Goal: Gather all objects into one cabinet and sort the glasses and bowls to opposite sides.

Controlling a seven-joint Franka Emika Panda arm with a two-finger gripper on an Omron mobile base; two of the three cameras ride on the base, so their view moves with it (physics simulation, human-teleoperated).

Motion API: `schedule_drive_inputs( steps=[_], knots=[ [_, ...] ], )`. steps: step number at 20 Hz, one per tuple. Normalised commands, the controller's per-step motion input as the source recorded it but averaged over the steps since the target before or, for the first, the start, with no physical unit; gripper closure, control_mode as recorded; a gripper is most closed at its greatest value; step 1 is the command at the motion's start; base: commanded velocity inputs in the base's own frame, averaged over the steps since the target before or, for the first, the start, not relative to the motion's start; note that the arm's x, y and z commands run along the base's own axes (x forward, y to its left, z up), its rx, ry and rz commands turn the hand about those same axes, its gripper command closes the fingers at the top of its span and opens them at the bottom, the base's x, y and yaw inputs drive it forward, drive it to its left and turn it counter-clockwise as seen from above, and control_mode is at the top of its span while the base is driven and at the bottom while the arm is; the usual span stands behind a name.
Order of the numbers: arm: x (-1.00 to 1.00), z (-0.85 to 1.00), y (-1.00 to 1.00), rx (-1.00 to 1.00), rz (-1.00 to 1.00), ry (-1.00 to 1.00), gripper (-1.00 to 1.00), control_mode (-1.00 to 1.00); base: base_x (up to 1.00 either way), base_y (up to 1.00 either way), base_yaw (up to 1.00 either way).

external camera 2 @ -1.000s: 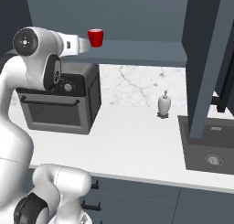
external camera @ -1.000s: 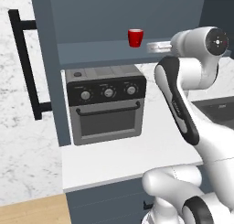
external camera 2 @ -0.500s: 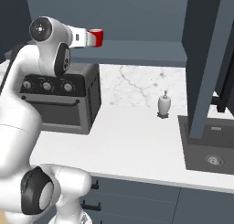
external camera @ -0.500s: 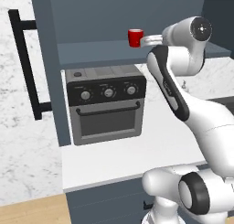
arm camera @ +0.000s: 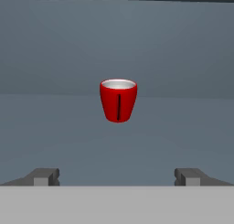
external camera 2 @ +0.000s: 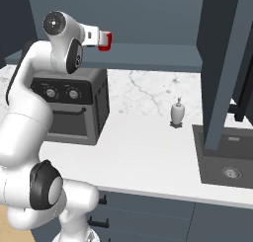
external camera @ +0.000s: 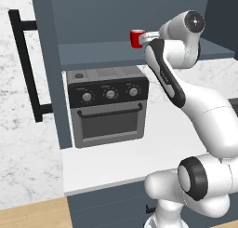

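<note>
No brand, label or readable writing appears anywhere; the only mark on the small bright red cup (arm camera: 118, 100) is a thin dark vertical line down its near side. That cup stands upright on the flat shelf of the wide dark slate-blue wall cabinet (external camera: 102, 52), its pale inside visible at the rim in the hand view. The two-finger hand (arm camera: 117, 176) is spread wide, with one dark fingertip (arm camera: 45, 176) at the lower left and the other at the lower right of that view, and the cup lies ahead of them, apart from both and between their lines.

In the left base view the red cup (external camera: 136, 38) sits just at the end of the white arm's wrist, and the fingers themselves are too small to make out there. From the right base view the cup (external camera 2: 105, 41) is half hidden behind the hand's pale block.

A dark grey countertop oven with three knobs (external camera: 109, 108) stands on the white marble surface (external camera 2: 148, 152) under the shelf. A small white soap dispenser (external camera 2: 177, 112) stands further along, near a dark sink (external camera 2: 227, 159) cut off at the edge.
</note>
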Motion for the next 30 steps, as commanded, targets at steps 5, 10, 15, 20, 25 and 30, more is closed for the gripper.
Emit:
schedule_drive_inputs(
  steps=[5, 10, 15, 20, 25, 30],
  knots=[
    [0.22, -0.27, 0.00, 0.00, 0.00, -0.02, -1.00, -1.00, 0.00, 0.00, 0.00],
    [0.41, -0.14, 0.00, 0.00, 0.00, -0.02, -1.00, -1.00, 0.00, 0.00, 0.00],
    [0.43, -0.04, 0.03, 0.00, 0.00, 0.00, -1.00, -1.00, 0.00, 0.00, 0.00],
    [0.37, 0.00, 0.09, 0.00, 0.00, 0.00, -1.00, -1.00, 0.00, 0.00, 0.00],
    [0.24, 0.00, 0.01, 0.00, 0.00, 0.00, -1.00, -1.00, 0.00, 0.00, 0.00],
    [0.14, 0.00, 0.00, 0.00, 0.00, 0.00, -1.00, -1.00, 0.00, 0.00, 0.00]
  ],
)
